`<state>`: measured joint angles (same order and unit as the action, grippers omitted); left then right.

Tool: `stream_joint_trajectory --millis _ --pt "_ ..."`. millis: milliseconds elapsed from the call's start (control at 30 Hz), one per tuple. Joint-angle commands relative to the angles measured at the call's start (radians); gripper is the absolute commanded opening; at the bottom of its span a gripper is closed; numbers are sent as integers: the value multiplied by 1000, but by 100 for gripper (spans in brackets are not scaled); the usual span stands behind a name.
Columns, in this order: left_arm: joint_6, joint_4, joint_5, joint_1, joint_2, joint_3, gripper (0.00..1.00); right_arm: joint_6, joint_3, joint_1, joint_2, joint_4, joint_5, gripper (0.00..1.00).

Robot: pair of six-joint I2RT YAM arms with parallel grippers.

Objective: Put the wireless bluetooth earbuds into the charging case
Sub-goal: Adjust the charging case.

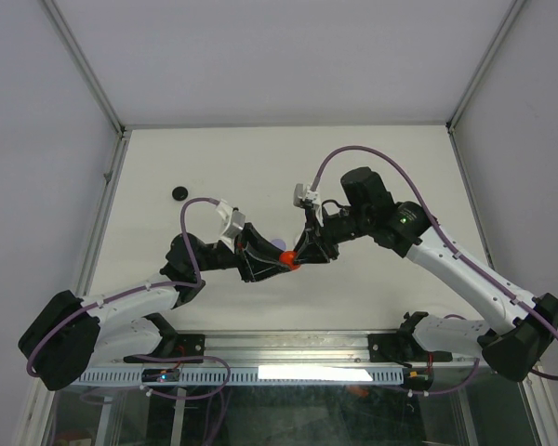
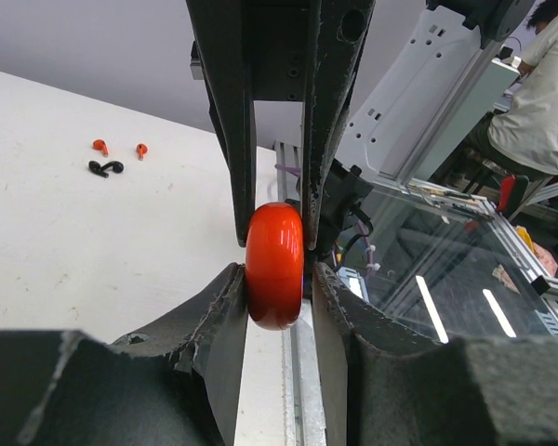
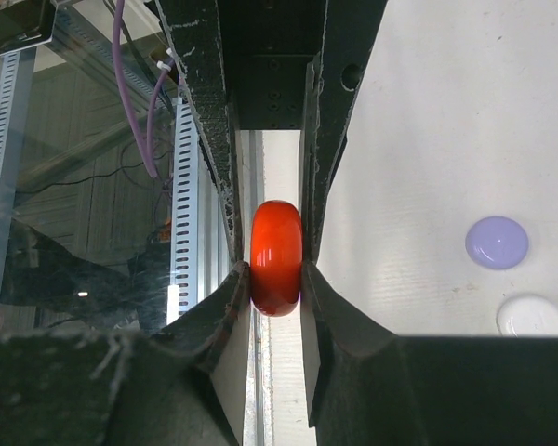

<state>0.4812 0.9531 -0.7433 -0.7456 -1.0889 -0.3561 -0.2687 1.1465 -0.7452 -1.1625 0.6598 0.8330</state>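
A glossy red-orange charging case (image 1: pixel 286 257), closed, is held above the table between both grippers. My left gripper (image 1: pixel 273 261) is part open around it from the left, and my right gripper (image 1: pixel 299 253) is shut on it from the right. In the left wrist view the case (image 2: pixel 275 265) sits between my lower fingers (image 2: pixel 221 321), with the right gripper's fingers (image 2: pixel 231 139) gripping it from above. The right wrist view shows the same grip on the case (image 3: pixel 276 257). Two small orange earbuds (image 2: pixel 99 146) (image 2: pixel 141 150) and a pair of black earbuds (image 2: pixel 105 168) lie on the table, apart from the grippers.
A lavender round case (image 3: pixel 497 242) and a white one (image 3: pixel 532 316) lie on the table below the grippers. A black round case (image 1: pixel 179 192) lies at the far left. The aluminium rail (image 1: pixel 288 348) runs along the near table edge.
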Motion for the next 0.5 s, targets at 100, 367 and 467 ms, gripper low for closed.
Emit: stream_joint_trajectory --millis 100,367,467 --pt "2 23 -22 -6 -5 -27 34 -13 53 -5 36 -19 -19 0" --pt "9 23 -25 -8 -7 -30 34 -10 53 -5 38 -24 -20 0" --pt "11 19 -24 -8 -12 -33 34 -7 50 -5 45 -31 -17 0"
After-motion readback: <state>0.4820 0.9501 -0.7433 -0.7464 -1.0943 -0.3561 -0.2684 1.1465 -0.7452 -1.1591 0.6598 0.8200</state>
